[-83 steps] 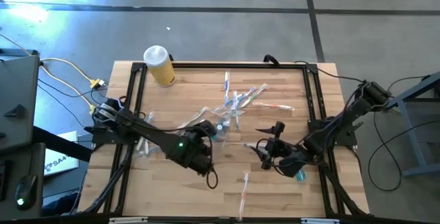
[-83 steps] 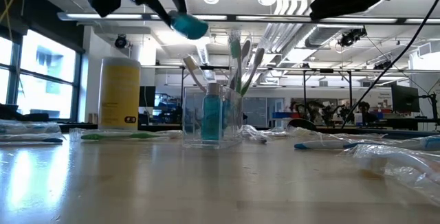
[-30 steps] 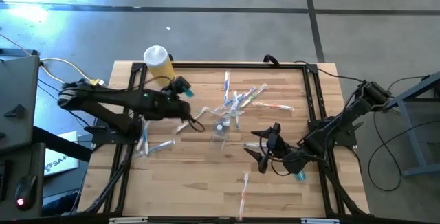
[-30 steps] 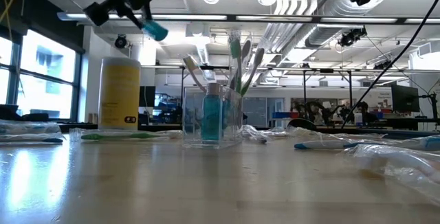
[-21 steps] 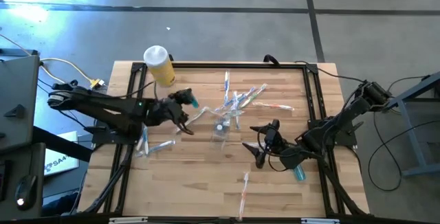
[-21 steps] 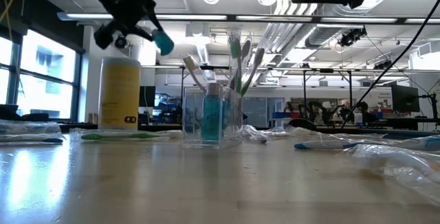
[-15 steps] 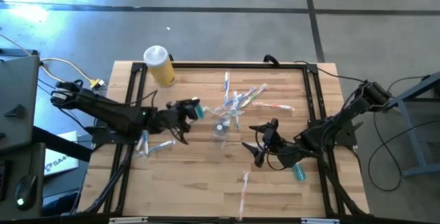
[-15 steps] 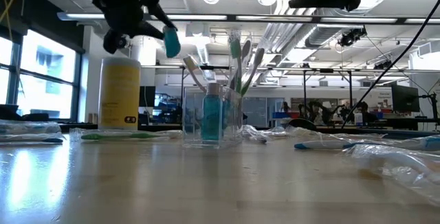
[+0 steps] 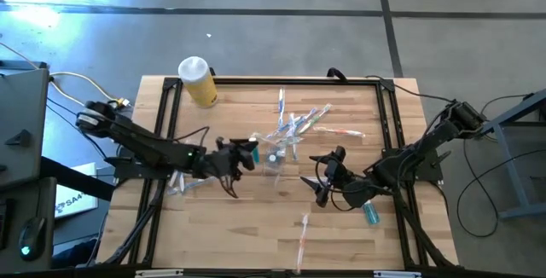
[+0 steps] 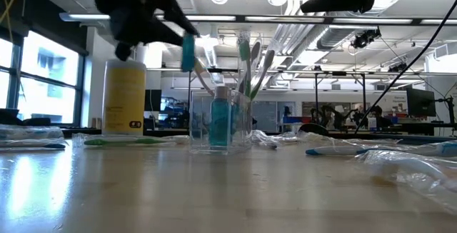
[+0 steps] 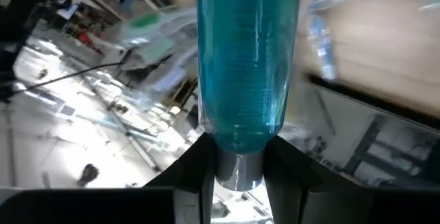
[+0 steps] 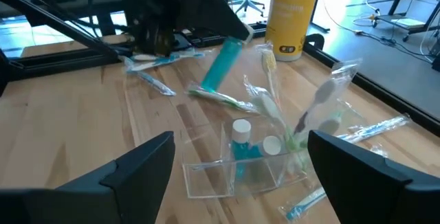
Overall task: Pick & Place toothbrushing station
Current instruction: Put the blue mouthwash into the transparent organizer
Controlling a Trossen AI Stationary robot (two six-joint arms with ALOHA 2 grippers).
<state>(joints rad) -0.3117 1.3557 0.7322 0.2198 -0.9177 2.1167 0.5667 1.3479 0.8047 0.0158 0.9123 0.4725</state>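
Looking down from above, the left gripper point(image 9: 241, 154) grips 1 teal tube point(image 9: 253, 150) just left of the clear cup point(image 9: 275, 160), while the right gripper point(image 9: 322, 177), jaws spread wide and empty, waits to the cup's right. At table level, the tube point(image 10: 188, 52) hangs above and left of the cup point(image 10: 221, 123), which holds toothbrushes point(image 10: 250, 65). The left wrist view shows the tube point(image 11: 247, 59) pinched at its cap. The right wrist view shows the cup point(image 12: 240, 157) ahead, the tube point(image 12: 223, 64) beyond.

My left gripper point(image 9: 241, 154) hangs mid-table, pinching something by its end; my right gripper point(image 9: 322, 176) waits nearby, fingers spread wide.
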